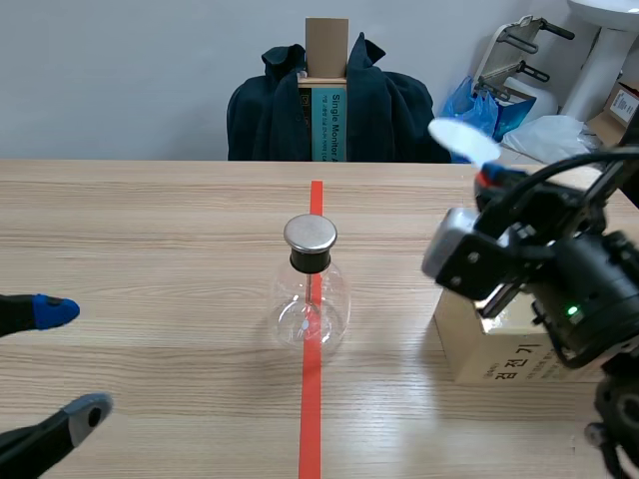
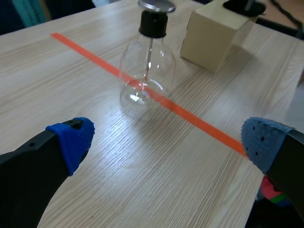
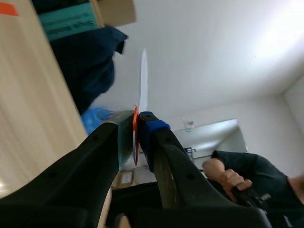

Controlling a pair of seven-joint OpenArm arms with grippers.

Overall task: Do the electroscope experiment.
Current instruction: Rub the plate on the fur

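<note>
- Scene view: our glass flask (image 1: pixel 312 289) stands on the bench (image 1: pixel 150 249), on the red line (image 1: pixel 311 419).
- Our left end effector (image 1: pixel 72 361) gapes wide, holding nothing.
- Our right end effector (image 3: pixel 137 137) pinches a white paddle (image 3: pixel 143 80).

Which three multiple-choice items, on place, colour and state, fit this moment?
1. The electroscope flask stands: A on the orange-red tape line; B at the table's left edge; C at its far edge.
2. The flask's stopper is: A black; B red; C white.
3. The right gripper has its jaws: A wide open; B shut on nothing; C shut on a thin white paddle.

Key: A, the line runs under the flask. A, a black collar sits below the metal cap. C, the right wrist view shows the paddle pinched between the pads.
</note>
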